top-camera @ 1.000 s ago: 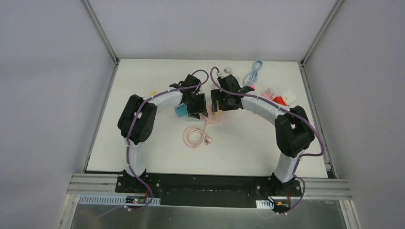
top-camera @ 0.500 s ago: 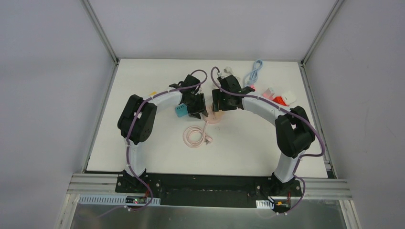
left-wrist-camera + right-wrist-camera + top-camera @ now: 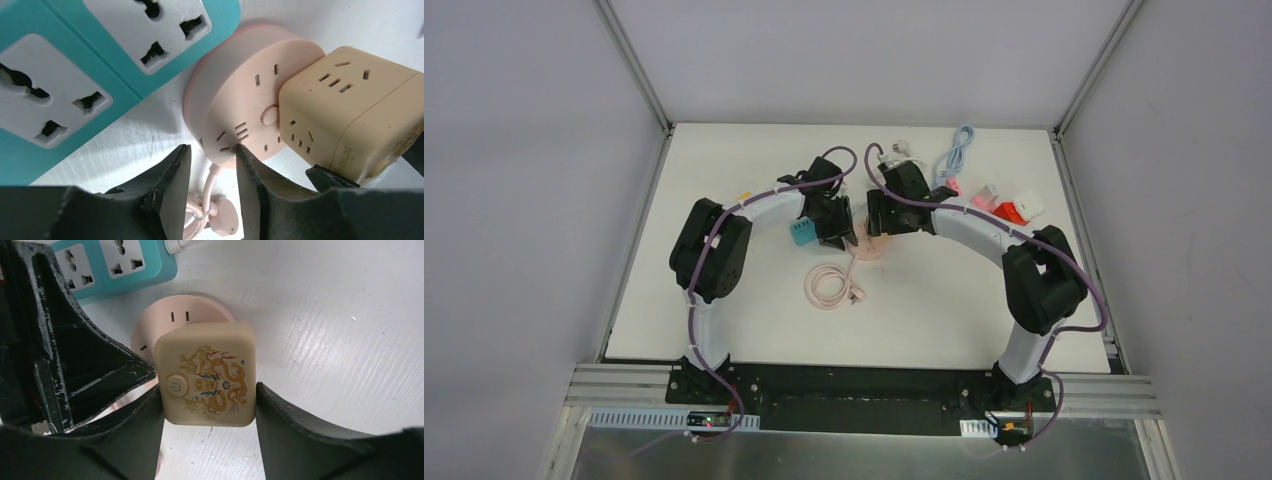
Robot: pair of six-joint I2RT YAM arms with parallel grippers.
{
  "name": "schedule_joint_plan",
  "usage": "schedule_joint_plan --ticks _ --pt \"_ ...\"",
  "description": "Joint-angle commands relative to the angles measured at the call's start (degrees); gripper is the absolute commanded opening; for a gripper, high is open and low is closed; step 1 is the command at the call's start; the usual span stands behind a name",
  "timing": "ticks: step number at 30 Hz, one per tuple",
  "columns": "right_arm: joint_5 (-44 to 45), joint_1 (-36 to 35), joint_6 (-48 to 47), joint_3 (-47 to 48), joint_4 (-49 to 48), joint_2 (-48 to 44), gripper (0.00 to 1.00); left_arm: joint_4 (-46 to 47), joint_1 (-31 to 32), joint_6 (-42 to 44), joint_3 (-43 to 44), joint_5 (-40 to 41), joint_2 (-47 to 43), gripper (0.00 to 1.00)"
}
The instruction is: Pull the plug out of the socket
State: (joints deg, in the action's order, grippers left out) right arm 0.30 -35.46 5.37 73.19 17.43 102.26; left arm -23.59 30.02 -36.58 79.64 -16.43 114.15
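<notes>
A beige cube plug with a dragon print and a power button sits plugged into a round pink socket on the white table. My right gripper is shut on the cube, one finger on each side. My left gripper straddles the near rim of the pink socket where its cable leaves. Its right finger touches the rim, and a small gap shows at the left finger. In the top view both grippers, left and right, meet over the socket.
A teal power strip lies right beside the pink socket, also in the top view. The socket's pink cable coil lies nearer. A white plug, a blue cable and red and white pieces lie at the back right.
My right gripper has hardly moved, still over the socket. The left arm and the socket look unchanged.
</notes>
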Motion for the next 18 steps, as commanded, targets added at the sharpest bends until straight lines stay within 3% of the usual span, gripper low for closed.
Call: schedule_joint_plan --ticks 1,6,12,18 --pt "-3.17 0.1 0.9 1.55 0.94 -2.23 0.0 -5.15 0.39 1.94 -1.02 5.05 1.67 0.37" --pt "-7.07 1.1 2.05 0.86 -1.03 -3.09 0.0 -5.85 0.39 2.17 -0.61 5.1 2.17 0.35" --pt "2.72 -4.0 -3.59 3.17 2.87 -1.26 0.0 -6.32 0.39 2.56 -0.55 5.29 2.53 0.33" --pt "-9.65 1.86 2.2 2.45 -0.89 -4.31 0.0 -7.11 0.39 2.82 0.07 5.46 2.9 0.32"
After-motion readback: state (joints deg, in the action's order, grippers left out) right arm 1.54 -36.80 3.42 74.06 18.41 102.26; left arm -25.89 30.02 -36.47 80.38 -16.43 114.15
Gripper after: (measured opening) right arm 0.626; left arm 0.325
